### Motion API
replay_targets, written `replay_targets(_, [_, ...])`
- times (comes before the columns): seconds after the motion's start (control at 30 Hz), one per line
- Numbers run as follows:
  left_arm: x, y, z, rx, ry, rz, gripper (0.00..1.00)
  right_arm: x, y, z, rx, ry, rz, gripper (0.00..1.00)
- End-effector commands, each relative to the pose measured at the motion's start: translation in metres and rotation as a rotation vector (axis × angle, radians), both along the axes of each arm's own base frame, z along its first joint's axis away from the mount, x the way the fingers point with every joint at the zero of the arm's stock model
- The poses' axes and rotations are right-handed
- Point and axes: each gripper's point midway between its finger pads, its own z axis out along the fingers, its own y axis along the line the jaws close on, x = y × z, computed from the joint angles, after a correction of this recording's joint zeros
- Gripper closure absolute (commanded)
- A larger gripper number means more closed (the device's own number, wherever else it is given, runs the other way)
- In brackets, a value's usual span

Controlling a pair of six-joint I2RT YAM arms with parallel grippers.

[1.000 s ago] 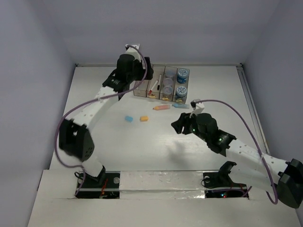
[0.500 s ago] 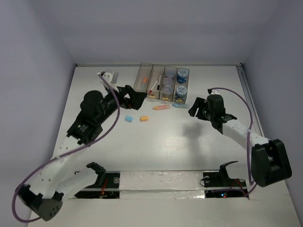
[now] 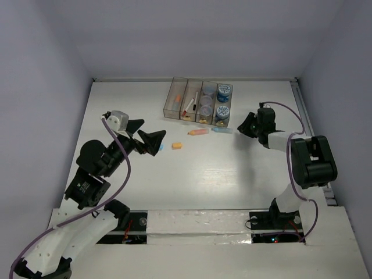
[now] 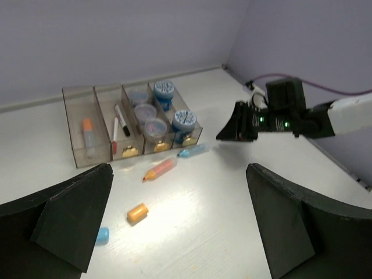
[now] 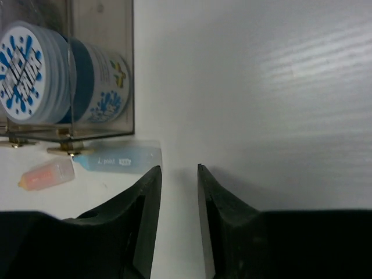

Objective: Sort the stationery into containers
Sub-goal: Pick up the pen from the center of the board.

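Left gripper (image 4: 174, 232): fingers spread wide apart, nothing between them. It hangs over the white table (image 3: 232, 174) near the two erasers. I judge the wide stance suits coming down on one of them.
Right gripper (image 5: 179, 174): fingers drawn close with a narrow gap left, nothing held. The tips sit low, just beside one end of the pale blue marker (image 4: 192, 151), likely lined up to take it.
Containers: four narrow translucent grey-brown plastic bins joined in a row (image 4: 68, 128) at the far middle of the table, with a small yellow label on each near end but the leftmost.
Bin contents, left to right: an orange-capped clear marker (image 4: 87, 133); a thin red-and-white pen (image 4: 114, 136) with a thin black-and-white pen (image 4: 122, 121); clear round jars (image 4: 145, 110); round blue-patterned jars (image 4: 164, 88). One kind per bin, so the sorting looks partly done.
Loose stationery: the blue marker and an orange translucent marker (image 4: 160, 170) lie flat just in front of the labelled ends. An orange stubby eraser (image 4: 138, 212) and a blue stubby eraser (image 4: 102, 235) lie nearer the arms, apart from each other.
Handling: the erasers are short and blocky and the markers slim, so I judge the markers may roll if nudged.
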Motion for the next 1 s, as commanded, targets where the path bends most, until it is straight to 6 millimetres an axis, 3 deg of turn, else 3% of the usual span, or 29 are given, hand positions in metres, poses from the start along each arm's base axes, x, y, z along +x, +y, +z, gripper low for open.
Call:
replay_targets(0.0, [0.000,0.000,-0.003,0.018,-0.030,-0.003,0.01,0.038,0.007,0.020,-0.013,-0.113,0.038,0.68])
replay_targets(0.1, [-0.004,0.000,-0.002,0.014,-0.039,-0.019,0.01,0.051,0.013,0.017,-0.007,-0.100,0.061,0.81])
replay_targets(0.17, [-0.006,0.001,0.000,0.012,-0.046,-0.017,0.01,0.055,0.017,0.010,0.003,-0.091,0.077,0.84])
replay_targets(0.27, [-0.007,0.004,0.001,0.008,-0.055,-0.006,0.01,0.052,0.026,0.001,0.035,-0.072,0.121,0.93])
replay_targets(0.37, [-0.009,0.003,0.000,0.010,-0.054,-0.012,0.01,0.043,0.037,-0.009,0.055,-0.040,0.169,0.97])
replay_targets(0.53, [-0.008,0.003,-0.001,0.012,-0.052,-0.009,0.01,0.013,0.065,-0.024,0.061,0.003,0.245,0.99])
replay_targets(0.8, [-0.005,0.001,-0.005,0.021,-0.038,-0.009,0.01,-0.015,0.076,-0.018,0.059,0.012,0.241,0.98])
replay_targets(0.87, [-0.004,0.001,-0.007,0.024,-0.033,-0.009,0.01,-0.018,0.076,-0.014,0.036,0.010,0.243,0.93])
replay_targets(0.97, [-0.002,0.001,-0.008,0.029,-0.028,-0.006,0.01,-0.018,0.071,-0.009,-0.013,0.008,0.223,0.72])
